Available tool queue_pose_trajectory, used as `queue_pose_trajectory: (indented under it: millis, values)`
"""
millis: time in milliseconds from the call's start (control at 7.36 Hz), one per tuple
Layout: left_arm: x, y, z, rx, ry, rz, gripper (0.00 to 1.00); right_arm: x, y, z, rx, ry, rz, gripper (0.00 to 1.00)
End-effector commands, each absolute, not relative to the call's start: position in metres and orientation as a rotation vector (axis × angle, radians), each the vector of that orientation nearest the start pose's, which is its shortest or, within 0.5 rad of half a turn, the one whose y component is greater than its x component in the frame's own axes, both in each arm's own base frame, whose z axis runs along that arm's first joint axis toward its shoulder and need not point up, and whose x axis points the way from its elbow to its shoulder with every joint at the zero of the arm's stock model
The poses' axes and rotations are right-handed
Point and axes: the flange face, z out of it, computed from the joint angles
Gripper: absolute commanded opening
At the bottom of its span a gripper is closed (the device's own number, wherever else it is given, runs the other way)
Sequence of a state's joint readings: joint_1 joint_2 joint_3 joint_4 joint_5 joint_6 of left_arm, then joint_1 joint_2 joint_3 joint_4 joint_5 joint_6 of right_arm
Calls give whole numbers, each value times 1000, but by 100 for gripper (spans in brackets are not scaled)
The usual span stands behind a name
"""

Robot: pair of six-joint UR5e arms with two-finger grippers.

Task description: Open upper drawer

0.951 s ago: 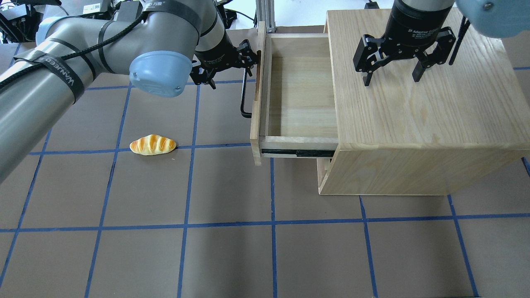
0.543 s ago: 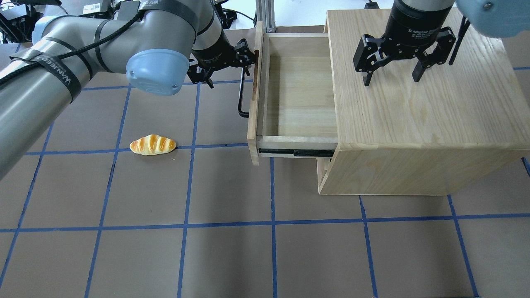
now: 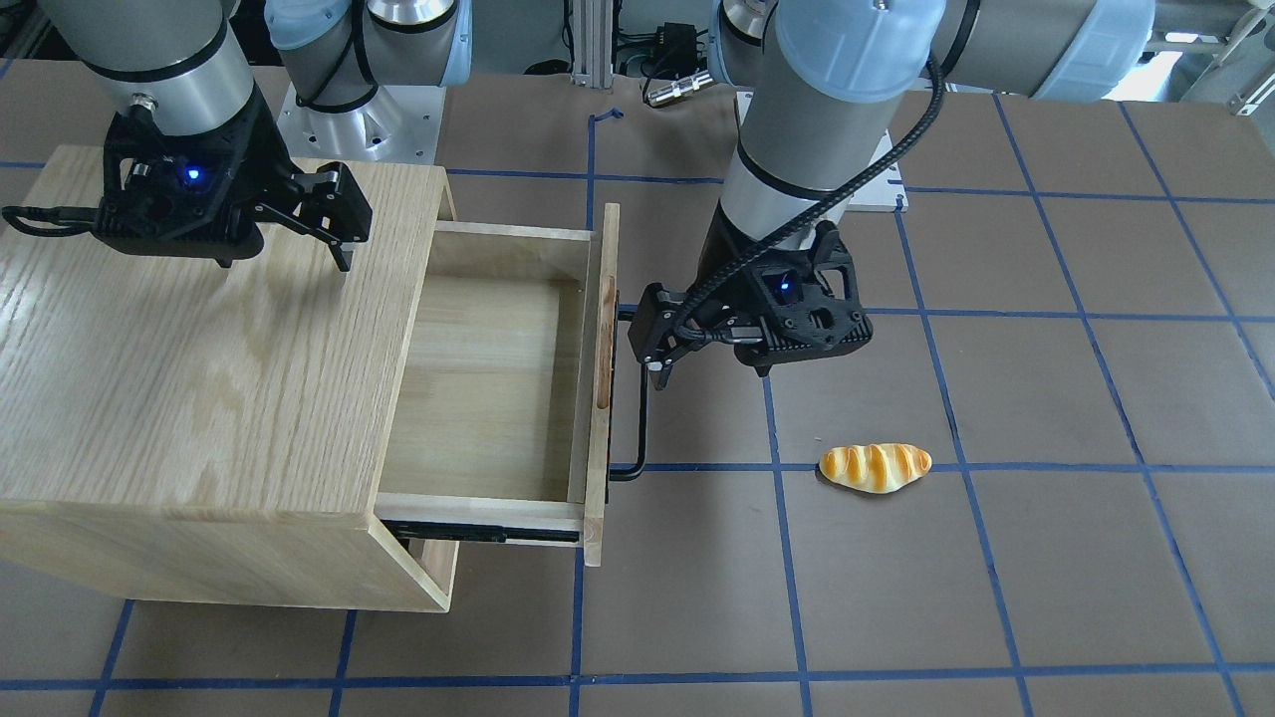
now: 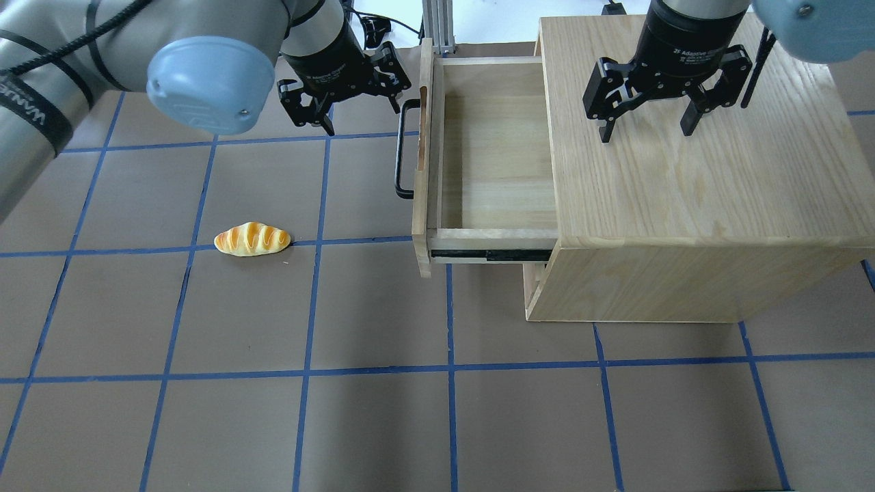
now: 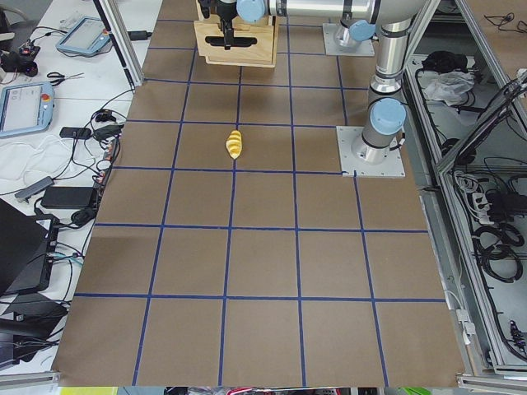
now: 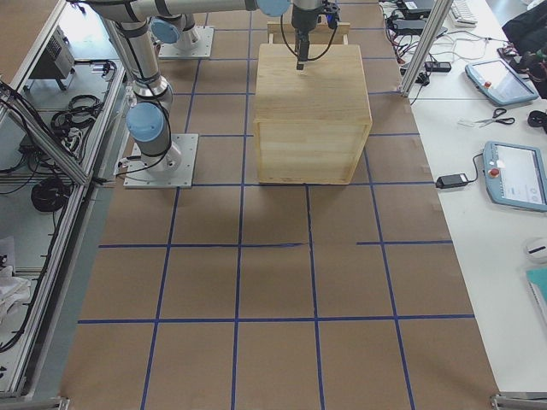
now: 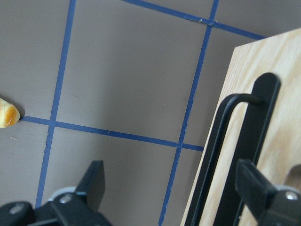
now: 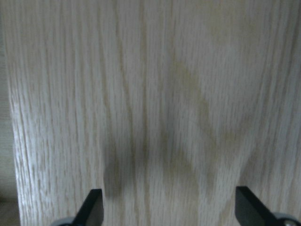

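Two grippers with jaws spread wide and empty: left gripper (image 4: 362, 117) close beside the black bar handle (image 4: 399, 150) of the upper drawer (image 4: 499, 157), already well out of the cabinet (image 4: 718, 184), seemingly needing no further grip, right gripper (image 4: 647, 131) poised over the cabinet top, perhaps for bracing.

Upper drawer (image 4: 499, 164) juts from cabinet (image 4: 718, 198) toward bread roll (image 4: 252, 240).

A robotics lab: blue tape lines (image 6: 256, 321) are gridding a brown paper-covered table (image 6: 273, 282), a grey screen-faced teach pendant (image 6: 517, 175) is lying on a white bench (image 6: 513, 273) at 3 o'clock, black cables (image 6: 41, 193) are coiling at 9 o'clock.
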State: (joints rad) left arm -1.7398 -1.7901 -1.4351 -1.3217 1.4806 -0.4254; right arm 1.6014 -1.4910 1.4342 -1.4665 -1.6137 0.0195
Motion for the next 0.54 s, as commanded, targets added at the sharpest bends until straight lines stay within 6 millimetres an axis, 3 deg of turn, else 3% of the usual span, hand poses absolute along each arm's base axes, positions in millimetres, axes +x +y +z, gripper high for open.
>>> queue_pose_trajectory:
  millis: [0, 407]
  values:
    - [-185, -572, 482, -381, 3234, -233, 100, 145, -516, 505, -19, 3185, 72, 100]
    - [-112, -554, 508, -250, 3180, -164, 100, 145, -516, 505, -21, 3185, 72, 100]
